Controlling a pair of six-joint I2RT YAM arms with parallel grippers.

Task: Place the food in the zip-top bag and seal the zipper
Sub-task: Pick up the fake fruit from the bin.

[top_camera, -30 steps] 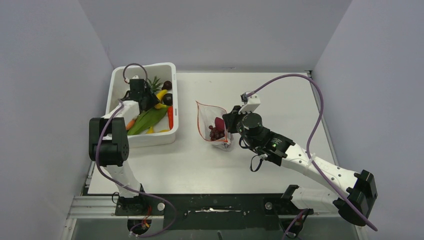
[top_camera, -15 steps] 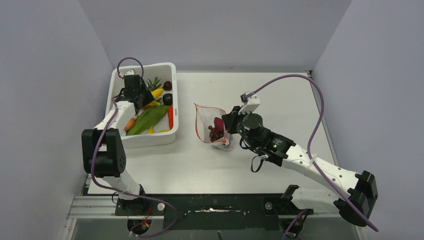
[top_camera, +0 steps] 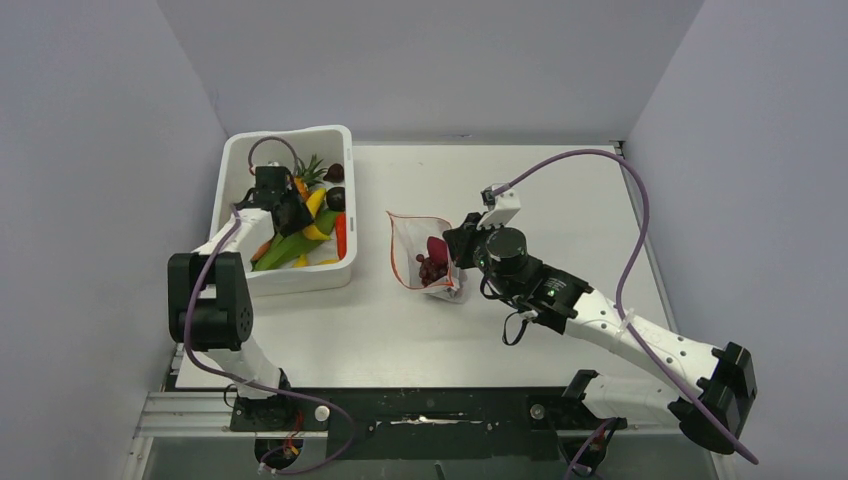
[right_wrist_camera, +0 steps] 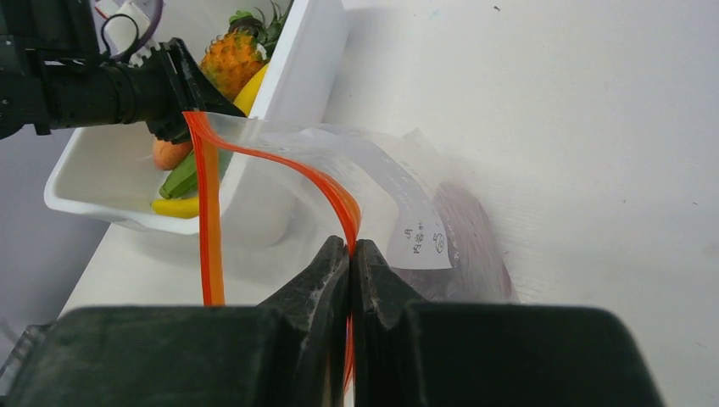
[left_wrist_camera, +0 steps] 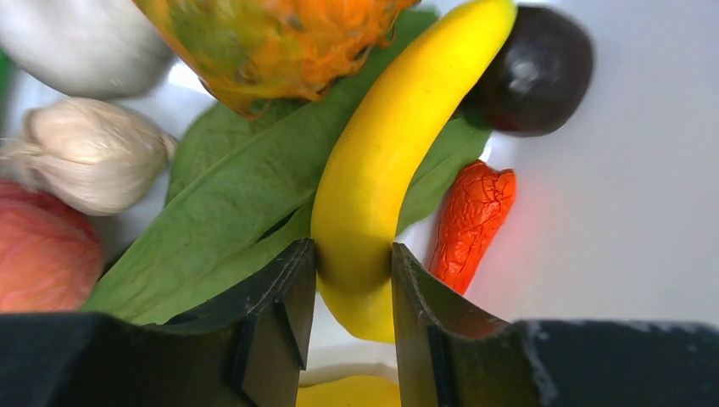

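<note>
left claw: down in the white tub, pinching the lower end of the banana, one finger touching each side
under left claw: a second yellow piece just below the fingertips, mostly hidden
beside left claw: red chili just off the right-hand finger as the wrist view shows it, close beside the banana; green leaf off the other finger, running under the banana
ahead of left claw: the banana curves away from the fingers; dark round fruit by its far tip, pineapple on the other side of that tip
further off to the leaf side: garlic bulb, then a pinkish-red fruit cut by the frame edge
right claw: fingers pressed together on the zipper, clamping the bag's mouth edge above the table
zip-top bag: directly ahead of the right claw's fingertips, mouth gaping, the red-orange strip looping out from the pinch and back round
bag contents: grapes and a red piece, just past the right claw's tips, blurred through the plastic in the wrist view
beyond the bag: the tub with the left claw in it, well apart from the right claw
</note>
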